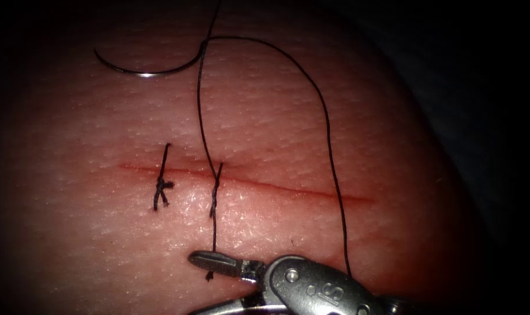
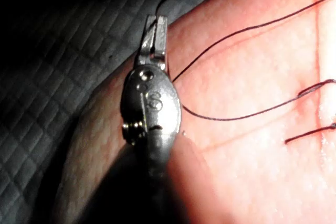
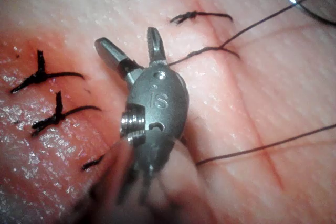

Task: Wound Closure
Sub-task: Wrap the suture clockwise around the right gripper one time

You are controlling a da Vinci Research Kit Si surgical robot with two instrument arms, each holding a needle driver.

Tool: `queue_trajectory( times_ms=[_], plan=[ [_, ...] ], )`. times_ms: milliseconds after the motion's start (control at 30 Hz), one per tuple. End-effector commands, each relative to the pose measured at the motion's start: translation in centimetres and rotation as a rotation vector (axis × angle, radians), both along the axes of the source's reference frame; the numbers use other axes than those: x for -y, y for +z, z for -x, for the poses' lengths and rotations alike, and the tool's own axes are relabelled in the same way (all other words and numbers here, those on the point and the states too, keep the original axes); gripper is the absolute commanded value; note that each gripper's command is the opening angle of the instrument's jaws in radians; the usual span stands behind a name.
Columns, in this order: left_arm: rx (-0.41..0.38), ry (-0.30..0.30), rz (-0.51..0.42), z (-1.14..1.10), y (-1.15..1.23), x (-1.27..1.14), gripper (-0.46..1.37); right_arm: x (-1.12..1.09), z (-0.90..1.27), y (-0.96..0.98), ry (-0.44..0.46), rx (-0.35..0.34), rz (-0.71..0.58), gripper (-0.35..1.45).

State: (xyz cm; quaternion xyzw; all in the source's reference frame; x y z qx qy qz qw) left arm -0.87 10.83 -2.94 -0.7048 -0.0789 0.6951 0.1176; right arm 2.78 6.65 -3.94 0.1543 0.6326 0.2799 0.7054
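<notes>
The curved needle (image 1: 142, 67) lies free on the tissue (image 1: 72, 233) beyond the cut (image 1: 288, 188), up at the left, held by neither tool. Its thread (image 1: 329, 146) loops wide to the right and also runs down to a twisted stitch (image 1: 215, 192) across the cut. A tied knot (image 1: 161, 186) sits to that stitch's left. My right tool (image 1: 192, 284) (image 3: 126, 36) stands open on the near side, holding nothing; the stitch's short tail (image 1: 209, 274) ends between its jaws. My left tool (image 2: 155, 24) is shut on the thread (image 2: 236, 116) at the tissue's edge.
Dark quilted cloth (image 2: 52, 77) lies beyond the tissue's edge by the left tool. Beside the right tool, several older knotted stitches (image 3: 42, 74) sit in a patch wet with red fluid (image 3: 21, 56).
</notes>
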Motion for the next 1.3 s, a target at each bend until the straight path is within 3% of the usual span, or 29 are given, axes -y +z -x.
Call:
queue_trajectory(
  times_ms=[33, 167, 200, 233, 267, 300, 600, 867, 1300],
  plan=[
    [0.002, 0.017, 0.001, -0.01, -0.01, 0.04, -0.35, -0.03, 0.01, 0.01, 0.001, 0.001, -0.005, 1.04],
    [0.006, 0.034, -0.015, -0.08, -0.07, 0.26, -0.35, -0.19, 0.06, 0.09, 0.006, 0.01, -0.017, 0.66],
    [0.008, 0.039, -0.017, -0.12, -0.09, 0.34, -0.35, -0.24, 0.08, 0.13, 0.007, 0.013, -0.023, 0.38],
    [0.009, 0.041, -0.021, -0.13, -0.09, 0.38, -0.35, -0.26, 0.08, 0.15, 0.005, 0.016, -0.023, 0.28],
    [0.011, 0.043, -0.025, -0.14, -0.1, 0.41, -0.35, -0.27, 0.09, 0.16, 0.002, 0.017, -0.024, 0.08],
    [0.009, 0.052, -0.032, -0.18, -0.1, 0.49, -0.35, -0.3, 0.1, 0.21, 0.0, 0.019, -0.024, -0.35],
    [-0.004, 0.081, -0.08, -0.31, -0.04, 0.89, -0.35, -0.4, 0.11, 0.3, 0.003, 0.021, -0.029, -0.35],
    [-0.024, 0.101, -0.098, -0.28, 0.04, 1.18, -0.35, -0.45, 0.09, 0.36, -0.047, 0.041, -0.01, -0.35],
    [-0.032, 0.093, -0.091, -0.2, -0.03, 1.31, -0.35, -0.55, 0.07, 0.58, -0.081, 0.059, -0.002, -0.35]
  ],
)
